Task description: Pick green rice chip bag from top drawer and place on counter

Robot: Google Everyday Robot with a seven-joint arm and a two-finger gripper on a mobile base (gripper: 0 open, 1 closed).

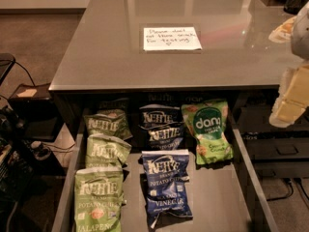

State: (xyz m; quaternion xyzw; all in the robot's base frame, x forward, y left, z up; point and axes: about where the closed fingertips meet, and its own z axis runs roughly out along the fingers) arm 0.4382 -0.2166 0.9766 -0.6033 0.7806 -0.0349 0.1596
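Observation:
The green rice chip bag [209,131] is bright green with a dark teal "dang" logo. It lies flat at the back right of the open top drawer [219,197], a wide dark gray drawer with low walls. The counter [106,52] is a glossy gray tabletop above the drawer, with a white handwritten note [171,38] on it. My gripper [288,105] hangs at the right edge of the view, pale and close to the camera. It is out past the drawer's right side, to the right of the green bag and apart from it.
Three olive-green Kettle jalapeno bags [99,197] lie in a column on the drawer's left. Dark blue Kettle bags [166,182] lie in the middle column. Bare drawer floor shows at the front right. Cables and boxes [29,149] sit on the floor to the left.

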